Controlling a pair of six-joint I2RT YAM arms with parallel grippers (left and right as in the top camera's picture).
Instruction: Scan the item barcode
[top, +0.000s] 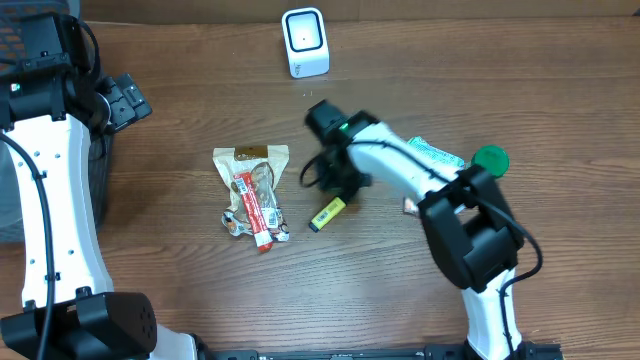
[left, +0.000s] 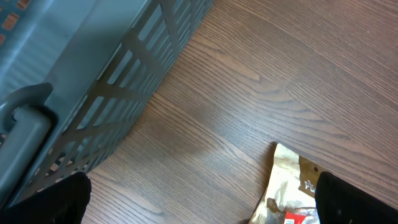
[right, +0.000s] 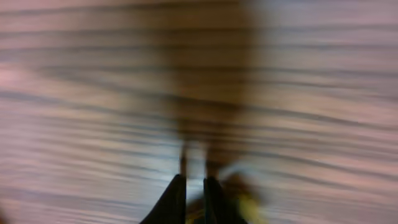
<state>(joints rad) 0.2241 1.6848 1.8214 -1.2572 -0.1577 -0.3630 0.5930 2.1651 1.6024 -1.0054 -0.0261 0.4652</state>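
Showing right pincer (right: 194, 182) pressed together near a yellow tube (top: 327, 213) at frame centre; left pincer (top: 126, 100) spread, upper left, beside grey basket (left: 93, 68).

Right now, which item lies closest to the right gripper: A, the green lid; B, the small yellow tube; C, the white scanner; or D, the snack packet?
B: seen from overhead, the small yellow tube lies right beside the right gripper, while the other three sit farther off.

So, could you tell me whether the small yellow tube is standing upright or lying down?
Lying down: overhead, the yellow tube shows its full length flat on the table.
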